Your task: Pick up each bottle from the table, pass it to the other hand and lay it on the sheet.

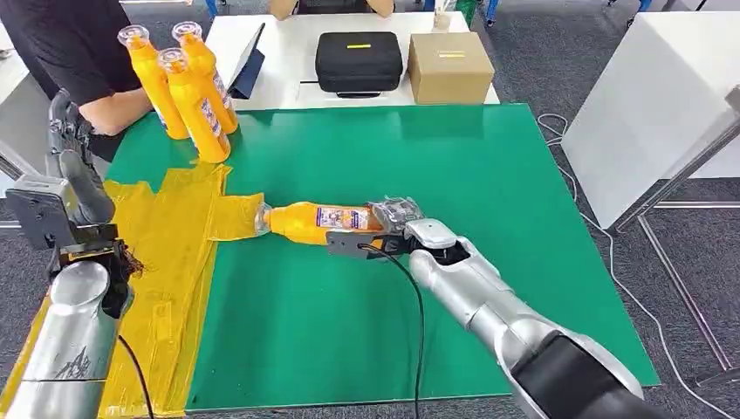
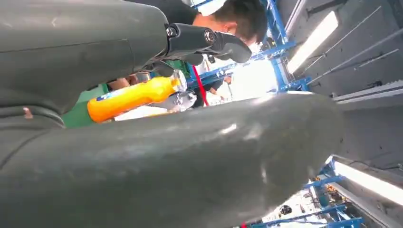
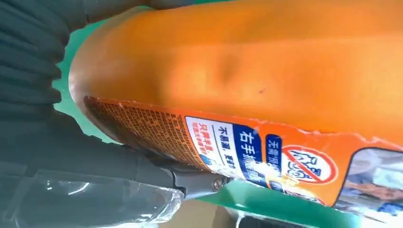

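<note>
Your right hand grips a yellow bottle by its base end — the bottle lies on its side just over the green tabletop, cap end pointing toward the yellow sheet and reaching that sheet's near edge. In the right wrist view the bottle's orange body and printed label sit pressed right against the hand's grey ribbed cover, with a dark finger under the label. Fingers are wrapped on the bottle's lower side.

Your left hand is raised at the left of the tabletop, above the sheet, holding nothing; its dark fingers point up and away from you, apart from each other as far as the head view shows. In the left wrist view you see one of the upright yellow bottles beyond the thumb, not in contact with the hand.

Three yellow bottles stand upright, clustered at the far left corner of the tabletop, just past the sheet. A person in a black shirt stands beside them, forearm resting near the bottles. Beyond the green surface — a white table with a black case, a cardboard box and a tablet.
</note>
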